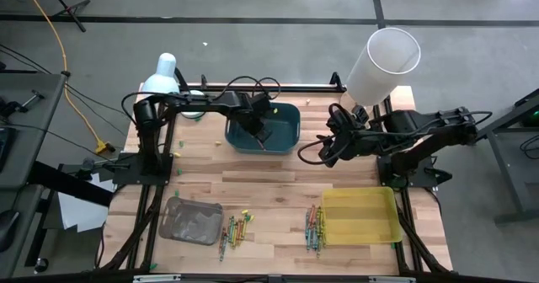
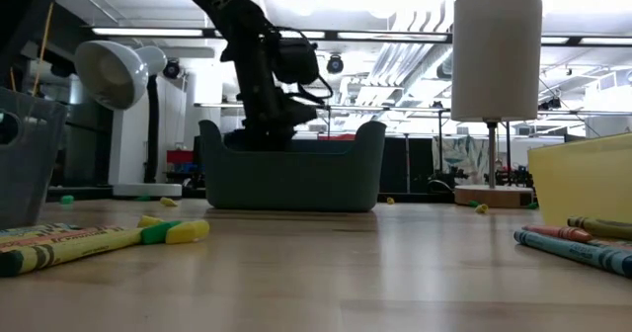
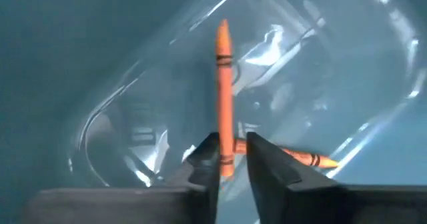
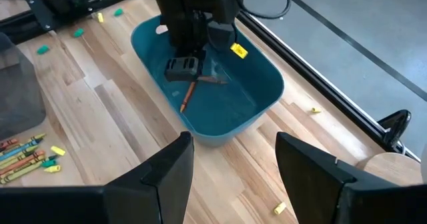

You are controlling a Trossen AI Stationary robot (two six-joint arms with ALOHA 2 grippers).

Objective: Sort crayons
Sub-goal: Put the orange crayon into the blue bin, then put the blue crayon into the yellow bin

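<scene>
Tabletop [image 1: 278,190]: pale butcher-block wood, planks visibly jointed, matte, with small loose crumbs scattered about.

Three trays noted. Teal bin [image 1: 282,131] at the far middle: rounded corners, smooth glossy plastic with strong reflections on its floor. Yellow tray [image 1: 362,224] at the near right: translucent, rectangular, apparently empty. Grey tray [image 1: 192,221] at the near left: smoky translucent plastic; contents cannot be told.

Left gripper [image 3: 232,159] is lowered inside the teal bin. Its fingers [image 3: 203,161] are parted only narrowly, with an orange crayon [image 3: 224,94] between them; whether it is gripped or just being let go cannot be settled. The crayon is a slim paper-wrapped wax stick with a conical tip. A second orange crayon [image 3: 303,159] lies flat on the bin floor.

Right gripper [image 4: 233,157] hovers above the tabletop near the teal bin, fingers about half open, nothing held.

Progress, judged: early. Only two crayons are seen at the bin. Unsorted remainder: one crayon cluster [image 1: 233,230] beside the grey tray, another crayon pile [image 1: 315,226] touching the yellow tray's left edge. Mixed colours in both.
</scene>
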